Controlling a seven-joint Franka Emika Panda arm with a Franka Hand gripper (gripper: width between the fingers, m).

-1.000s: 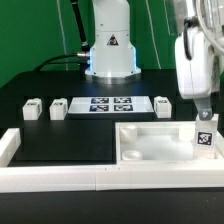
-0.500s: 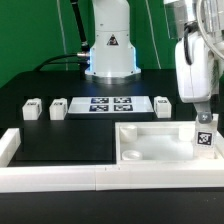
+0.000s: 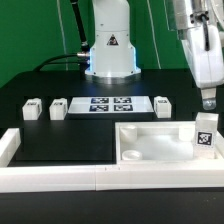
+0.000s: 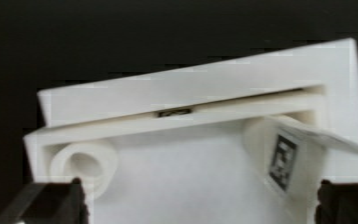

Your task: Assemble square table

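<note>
The white square tabletop [image 3: 150, 148] lies upside down at the front right, rim up, with a round socket [image 3: 131, 156] at its near left corner. One tagged white leg [image 3: 203, 133] stands upright in its right corner. My gripper [image 3: 208, 101] hangs just above that leg, open and empty. In the wrist view the tabletop [image 4: 176, 165] fills the frame, with the standing leg [image 4: 282, 155] and an empty socket [image 4: 87, 166]. My gripper [image 4: 197, 206] has its dark fingertips [image 4: 51, 203] far apart, with nothing between them. Three loose legs lie at the back: two on the exterior view's left [image 3: 33, 109] [image 3: 58, 108], one on the right [image 3: 163, 103].
The marker board [image 3: 108, 104] lies at the back middle, in front of the arm's base [image 3: 110, 55]. White border rails run along the front [image 3: 60, 176] and the left edge [image 3: 8, 146] of the black table.
My gripper was already open near the standing leg; it has moved a little sideways. The leg stays upright in the tabletop's right corner.
</note>
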